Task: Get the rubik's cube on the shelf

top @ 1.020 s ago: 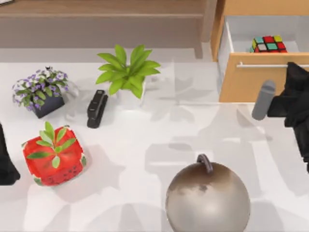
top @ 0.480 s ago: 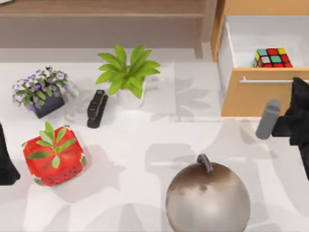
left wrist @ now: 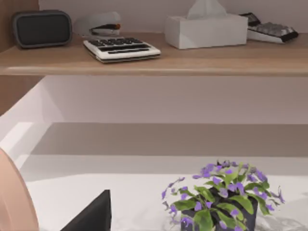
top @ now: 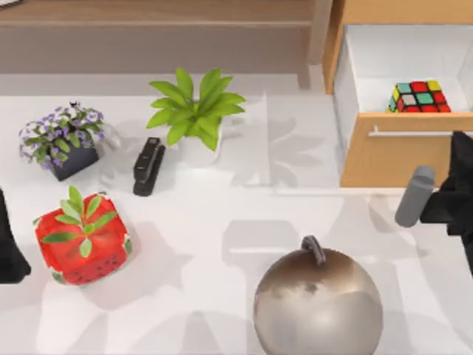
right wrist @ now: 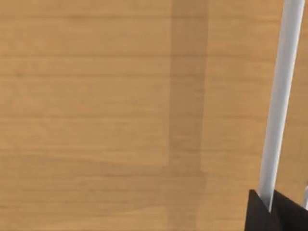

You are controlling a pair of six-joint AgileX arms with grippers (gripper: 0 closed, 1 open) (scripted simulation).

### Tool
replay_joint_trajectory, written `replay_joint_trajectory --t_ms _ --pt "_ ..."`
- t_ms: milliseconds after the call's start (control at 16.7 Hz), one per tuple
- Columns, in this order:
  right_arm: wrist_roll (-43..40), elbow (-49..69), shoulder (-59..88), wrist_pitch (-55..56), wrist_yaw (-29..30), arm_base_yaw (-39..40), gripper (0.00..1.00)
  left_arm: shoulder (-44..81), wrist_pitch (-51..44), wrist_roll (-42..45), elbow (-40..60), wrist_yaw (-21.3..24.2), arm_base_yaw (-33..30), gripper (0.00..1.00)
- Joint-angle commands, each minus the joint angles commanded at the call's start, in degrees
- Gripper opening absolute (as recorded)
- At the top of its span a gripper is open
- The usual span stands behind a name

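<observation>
The rubik's cube (top: 419, 96) lies inside the open white drawer of the orange-tan cabinet (top: 392, 159) at the back right. My right gripper (top: 462, 146) is at the drawer front, shut on the silver bar handle (top: 414, 133). In the right wrist view its black fingers (right wrist: 260, 211) pinch the handle (right wrist: 281, 96) against the wood panel. The shelf (top: 155, 13) runs along the back left, and its board (left wrist: 154, 60) carries office items. My left arm (top: 7, 244) is parked at the table's left edge.
On the table stand a green plant (top: 196, 111), a purple flower pot (top: 60, 140), a black stapler (top: 148, 166), a strawberry-patterned cube (top: 83, 240) and a big round metal ball (top: 318, 303). The shelf holds a calculator (left wrist: 122, 48), a tissue box (left wrist: 206, 29) and a speaker (left wrist: 42, 28).
The drawer has slid out toward the table's front with my right gripper on its handle. The rubik's cube rode along inside it. The left arm stayed still.
</observation>
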Motion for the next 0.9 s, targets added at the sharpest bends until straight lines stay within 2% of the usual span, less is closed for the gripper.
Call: replay_joint_trajectory --t_ms 720,900 --pt "0.0 0.0 0.0 0.0 0.0 0.0 0.98 0.0 0.0 0.0 0.0 0.0 0.0 1.0" --pt "0.0 0.0 0.0 0.0 0.0 0.0 1.0 0.0 0.0 0.0 0.0 0.0 0.0 1.0"
